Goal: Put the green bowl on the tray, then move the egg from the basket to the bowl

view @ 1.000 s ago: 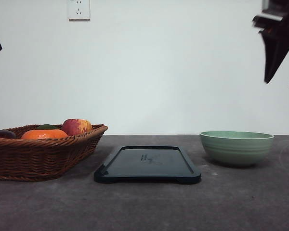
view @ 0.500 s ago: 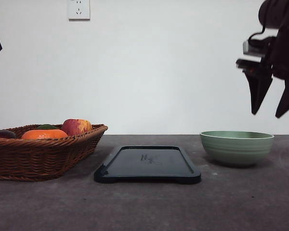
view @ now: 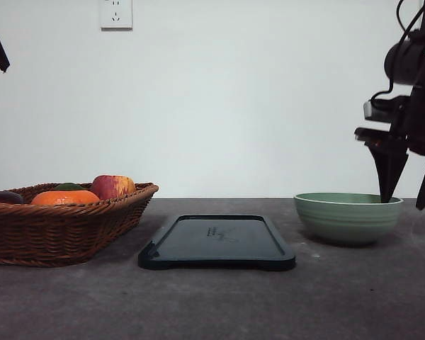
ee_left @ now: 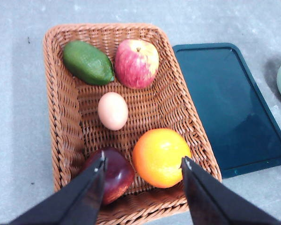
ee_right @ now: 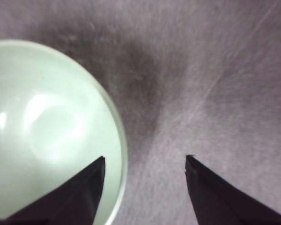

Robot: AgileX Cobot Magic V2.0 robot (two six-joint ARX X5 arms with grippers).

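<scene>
The green bowl (view: pixel 348 217) stands on the table at the right, apart from the dark tray (view: pixel 217 241) in the middle. My right gripper (view: pixel 408 202) is open, straddling the bowl's right rim: one finger is inside the green bowl (ee_right: pixel 42 131), the other outside over the table. The wicker basket (view: pixel 60 223) sits at the left. Inside the basket (ee_left: pixel 65 117) lies the egg (ee_left: pixel 113 110), among fruit. My left gripper (ee_left: pixel 143 164) hangs open high above the basket, with nothing between its fingers.
In the basket are an avocado (ee_left: pixel 88 62), an apple (ee_left: pixel 136 63), an orange (ee_left: pixel 161 157) and a dark red fruit (ee_left: pixel 113 172). A wall with a socket (view: pixel 115 13) rises behind the grey table.
My right gripper has come down from high at the upper right to the bowl's right rim. The left arm has hardly moved.
</scene>
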